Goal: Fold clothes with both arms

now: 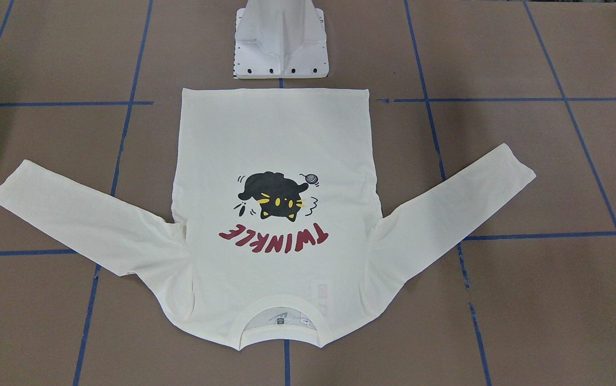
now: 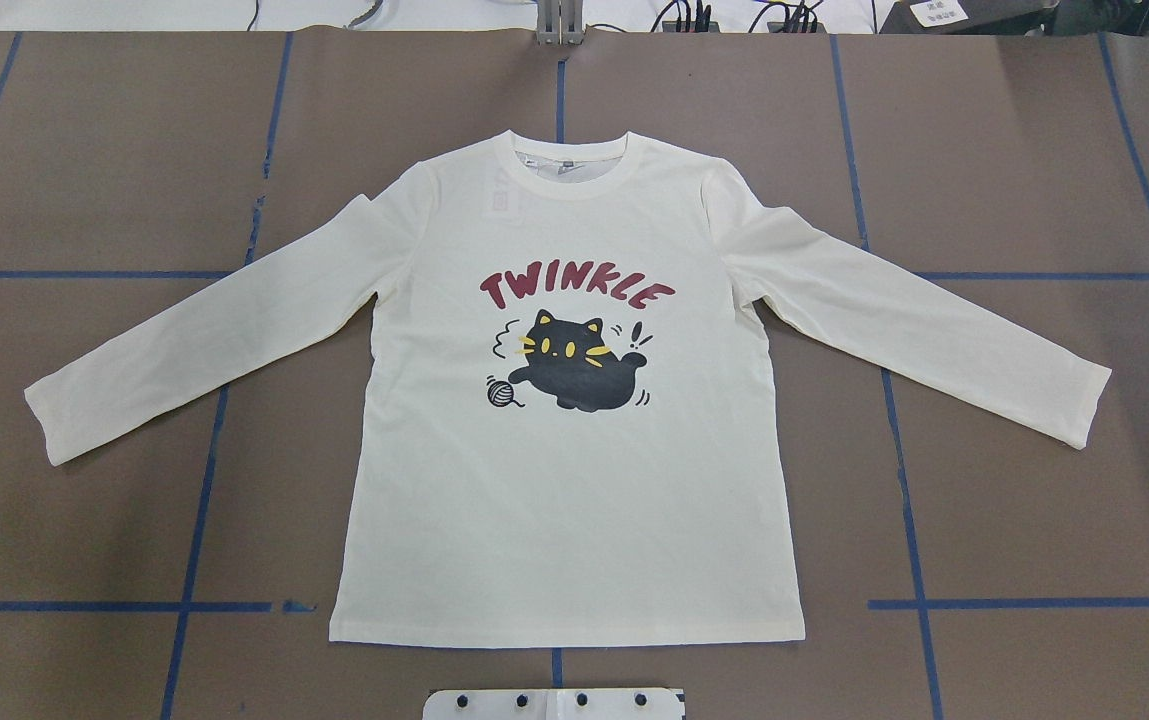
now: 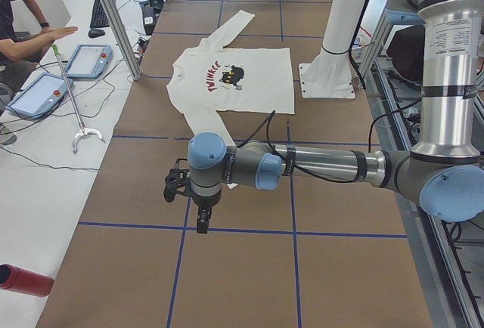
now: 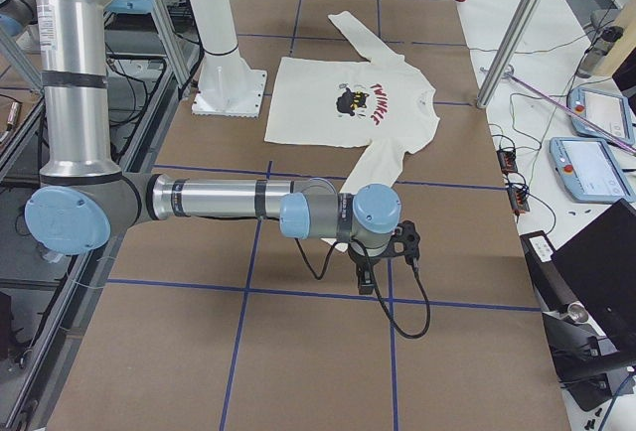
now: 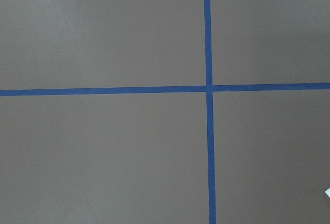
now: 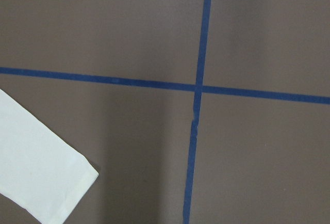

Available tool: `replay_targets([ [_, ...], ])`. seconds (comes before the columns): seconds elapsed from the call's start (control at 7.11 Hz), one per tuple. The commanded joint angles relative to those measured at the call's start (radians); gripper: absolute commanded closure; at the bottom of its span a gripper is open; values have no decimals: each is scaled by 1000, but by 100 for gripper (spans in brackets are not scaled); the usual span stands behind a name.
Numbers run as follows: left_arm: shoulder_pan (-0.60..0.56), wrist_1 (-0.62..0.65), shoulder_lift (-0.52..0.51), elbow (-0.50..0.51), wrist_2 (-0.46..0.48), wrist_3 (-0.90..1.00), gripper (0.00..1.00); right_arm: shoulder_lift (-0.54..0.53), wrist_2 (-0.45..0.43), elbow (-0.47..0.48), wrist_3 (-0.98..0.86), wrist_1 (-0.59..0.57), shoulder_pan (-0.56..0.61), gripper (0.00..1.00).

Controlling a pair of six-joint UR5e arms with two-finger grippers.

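Brown paper covers the table (image 2: pixel 1034 150), ruled into squares by blue tape (image 2: pixel 914 500). The cream T-shirt (image 2: pixel 574 520) lies flat at its middle, print side up. Its hem (image 2: pixel 564 632) is nearest the white pedestal (image 1: pixel 281 43) and its collar (image 2: pixel 574 180) is on the far side.

The left arm (image 3: pixel 325 165) and right arm (image 4: pixel 219 198) are each stretched low over bare table at opposite ends, clear of the cloth. The left-hand sleeve (image 2: pixel 204 340) and right-hand sleeve (image 2: pixel 914 320) are spread wide, slanting back toward the robot.

The fabric looks like thin, light, limp knit, so it should weigh next to nothing. It will sag, drag and wrinkle if lifted from one point only. The best grips are probably the doubled edges — a cuff, a shoulder seam or a hem corner — pinched together by both arms so that each fold line stays straight.

The right-hand cuff (image 6: pixel 46 172) shows in the right wrist view, close below that camera. The left wrist view shows only tape and table, bar a white sliver at its edge.

The left gripper (image 3: pixel 202 224) and right gripper (image 4: pixel 365 280) point down and hold nothing that can be seen. Whether their fingers are parted or closed, I cannot tell from the side views.
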Motion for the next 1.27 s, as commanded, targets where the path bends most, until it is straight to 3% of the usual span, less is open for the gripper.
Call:
replay_targets([
  [0.0,0,-123,-17,-7,-61,-8,0,41,4,-5,96,74,-58,0],
  [0.14,0,-137,-13,-5,-60,-11,0,22,-2,-8,149,175,-112,0],
  [0.28,4,-140,-22,-9,-60,-11,0,-32,-8,25,332,333,-184,0],
  [0.56,4,-137,-19,-5,-61,-10,0,-154,-138,37,746,759,-400,0],
  [0.84,4,-142,-7,-7,-75,-4,0,-171,-256,38,835,784,-549,0],
  [1.12,4,-150,9,-2,-124,0,0,-183,-272,21,838,779,-599,0],
])
